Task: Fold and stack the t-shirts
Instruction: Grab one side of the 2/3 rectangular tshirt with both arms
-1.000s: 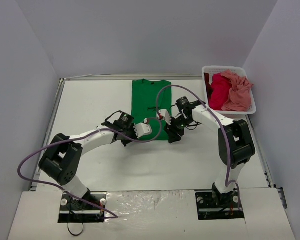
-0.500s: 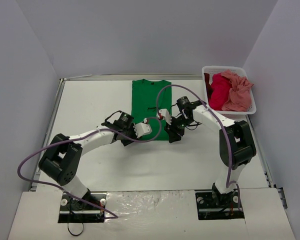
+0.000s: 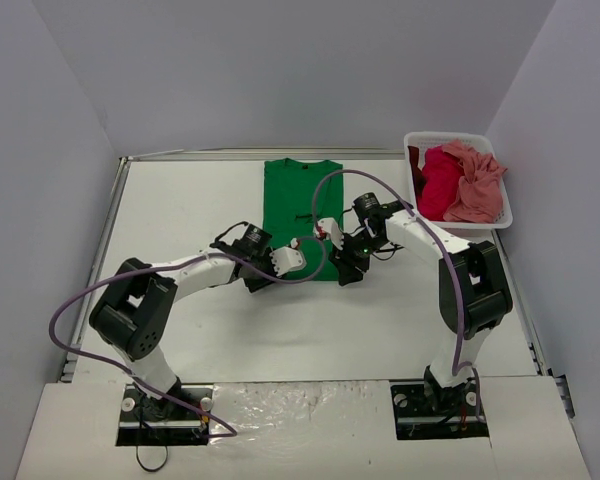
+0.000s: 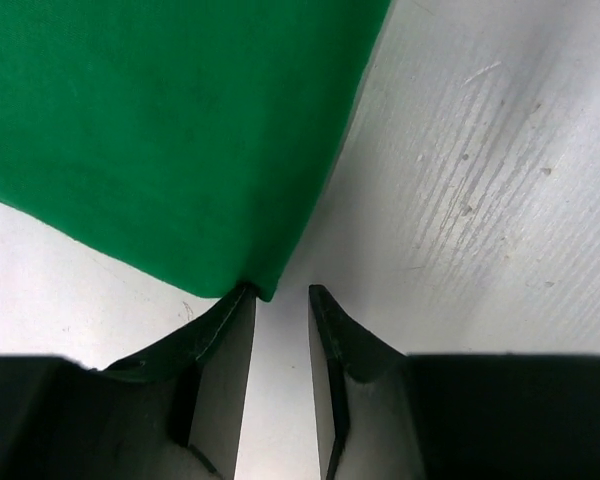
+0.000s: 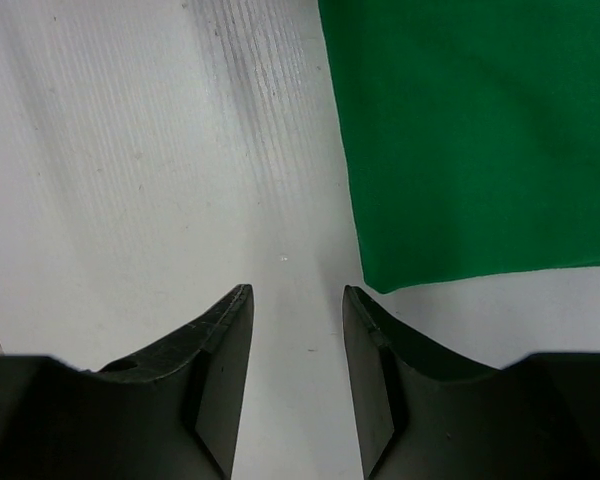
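Green t-shirt (image 3: 300, 200) lies flat in a narrow strip at the middle rear of the counter (image 3: 180, 200). Left fingers (image 4: 225, 340) are parted and hold nothing, one tip touching its near corner. Right fingers (image 5: 220, 350) are parted and empty, just beside the other near corner.

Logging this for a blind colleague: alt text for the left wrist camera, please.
A corner of the flat green t-shirt points down at the left gripper, whose two dark fingers stand slightly apart with nothing between them; the corner touches or nearly touches one fingertip. White table fills the right side.
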{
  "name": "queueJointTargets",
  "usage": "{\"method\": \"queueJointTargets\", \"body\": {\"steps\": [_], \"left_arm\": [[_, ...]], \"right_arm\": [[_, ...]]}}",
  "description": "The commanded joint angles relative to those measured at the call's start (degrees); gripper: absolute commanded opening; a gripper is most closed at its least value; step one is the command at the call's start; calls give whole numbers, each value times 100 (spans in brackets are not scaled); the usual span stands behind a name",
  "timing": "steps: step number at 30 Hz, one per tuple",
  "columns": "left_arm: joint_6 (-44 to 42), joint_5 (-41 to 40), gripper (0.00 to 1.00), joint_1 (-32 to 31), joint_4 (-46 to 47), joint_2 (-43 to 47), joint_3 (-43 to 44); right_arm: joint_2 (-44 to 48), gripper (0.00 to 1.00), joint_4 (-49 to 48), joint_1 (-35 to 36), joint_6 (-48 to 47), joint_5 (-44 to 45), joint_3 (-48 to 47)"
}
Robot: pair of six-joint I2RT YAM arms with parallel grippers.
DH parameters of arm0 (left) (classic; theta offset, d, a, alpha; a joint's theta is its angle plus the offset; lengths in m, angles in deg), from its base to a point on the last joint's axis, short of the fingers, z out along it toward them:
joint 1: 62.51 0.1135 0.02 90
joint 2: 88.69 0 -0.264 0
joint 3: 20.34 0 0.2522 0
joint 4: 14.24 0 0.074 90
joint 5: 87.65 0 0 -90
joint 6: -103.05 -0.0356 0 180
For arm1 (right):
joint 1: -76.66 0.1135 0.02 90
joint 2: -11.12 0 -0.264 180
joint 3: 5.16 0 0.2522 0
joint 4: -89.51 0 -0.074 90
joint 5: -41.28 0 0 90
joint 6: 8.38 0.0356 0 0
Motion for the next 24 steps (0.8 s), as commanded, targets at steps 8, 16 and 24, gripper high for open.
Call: {"method": "queueJointTargets", "body": {"steps": [8,16,24], "left_arm": [[-67,147,2,21,-138,-206,185],[205,594,2,143,-559,-92,421],[320,1343,2,451,-1289,-259,940]], "right_arm": [[109,37,225,-31,36,72,-39],[276,40,164,-31,-148,133,128],[347,40,-134,4,-237,203,348]]}}
